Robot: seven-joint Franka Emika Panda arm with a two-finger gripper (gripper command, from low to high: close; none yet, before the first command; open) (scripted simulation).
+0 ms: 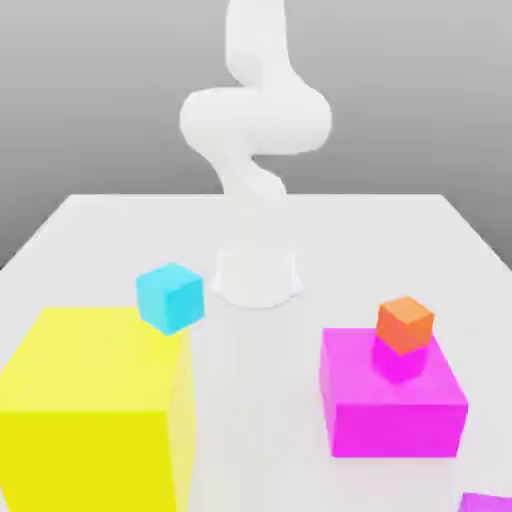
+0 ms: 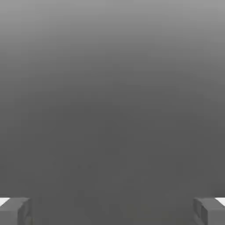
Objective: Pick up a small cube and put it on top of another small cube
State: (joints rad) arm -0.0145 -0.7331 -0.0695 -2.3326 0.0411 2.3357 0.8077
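A small cyan cube sits at the far corner of a big yellow block, on the exterior view's left. On the exterior view's right, a small orange cube rests on top of a magenta block. The white arm rises from its base between the two blocks. In the hand view my gripper is open; its grey fingertips stand far apart with nothing between them, facing plain grey background.
The white table stretches behind the blocks. Another magenta block's corner peeks in at the exterior view's lower right.
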